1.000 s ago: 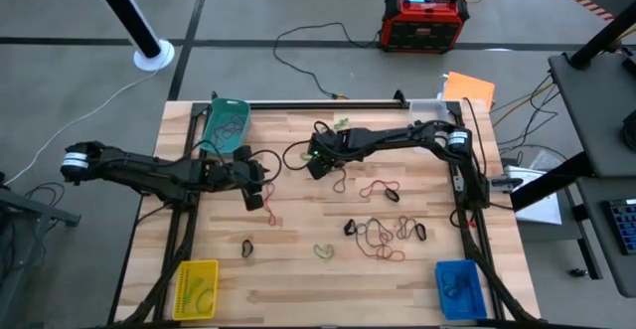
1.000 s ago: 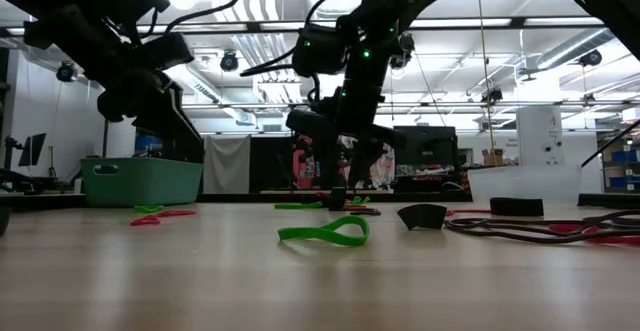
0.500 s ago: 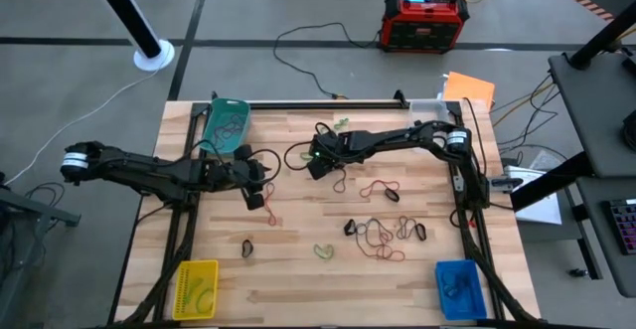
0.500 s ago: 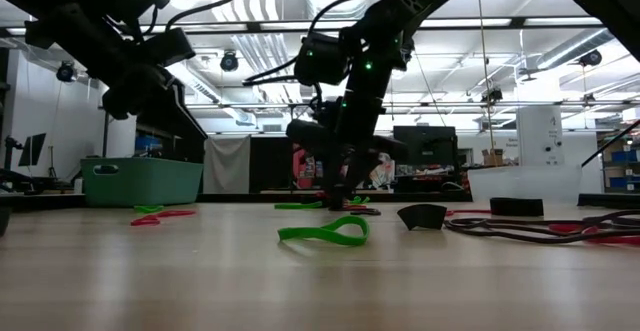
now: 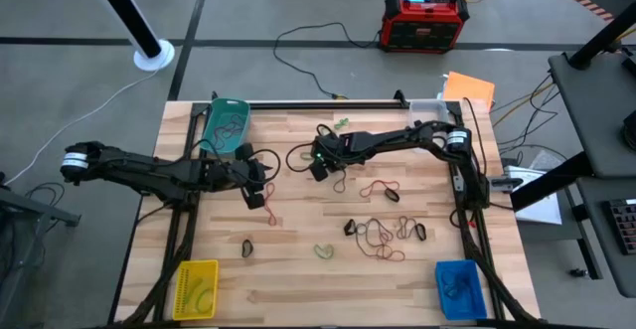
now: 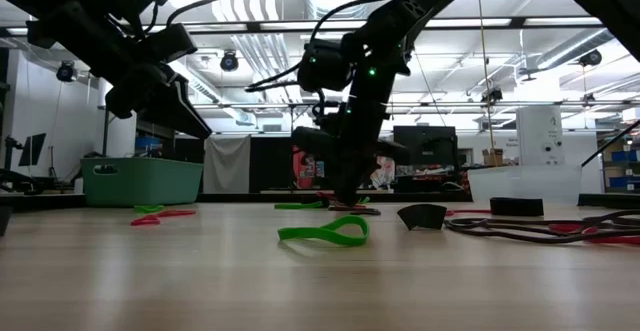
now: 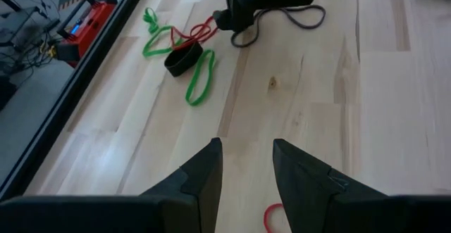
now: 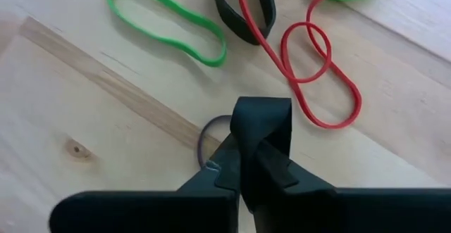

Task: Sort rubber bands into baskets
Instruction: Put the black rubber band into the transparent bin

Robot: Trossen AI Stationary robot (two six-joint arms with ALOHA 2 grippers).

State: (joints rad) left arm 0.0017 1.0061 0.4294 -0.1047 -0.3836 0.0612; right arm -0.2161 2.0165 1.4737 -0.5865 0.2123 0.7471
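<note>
Table (image 5: 298,269): wooden top, bands scattered over its middle, a basket at each corner.
Baskets: teal basket (image 5: 225,117) at the far left corner, clear basket (image 5: 429,106) far right, yellow basket (image 5: 195,287) near left, blue basket (image 5: 459,287) near right; some already had bands in them.
Right arm: reached from the clear basket's side toward the table's middle, right claw (image 5: 320,167) down at the wood.
Left arm: lay in from the left edge, just on the near side of the teal basket, left claw (image 5: 254,192) hovering over bare wood, its fingers (image 7: 204,169) part open with nothing between them; a red band (image 7: 271,217) showed just under it.
Change: a second earlier the right claw stood wide over the wood; by this moment it had snapped fully clenched. I took that as the pick just made, lift and carry still to come.
Grasp: in the right wrist view the tips were pinched on a dark band (image 8: 211,136), a thin grey-brown loop curling out beside them, flat on the table.
Neighbours: green band (image 8: 173,23), black band (image 8: 243,11) and red loop (image 8: 317,71) lay just beyond the claw, apart from it and untouched.
Bulk of bands: tangle (image 5: 383,235) between the right claw and the blue basket, still unsorted.
</note>
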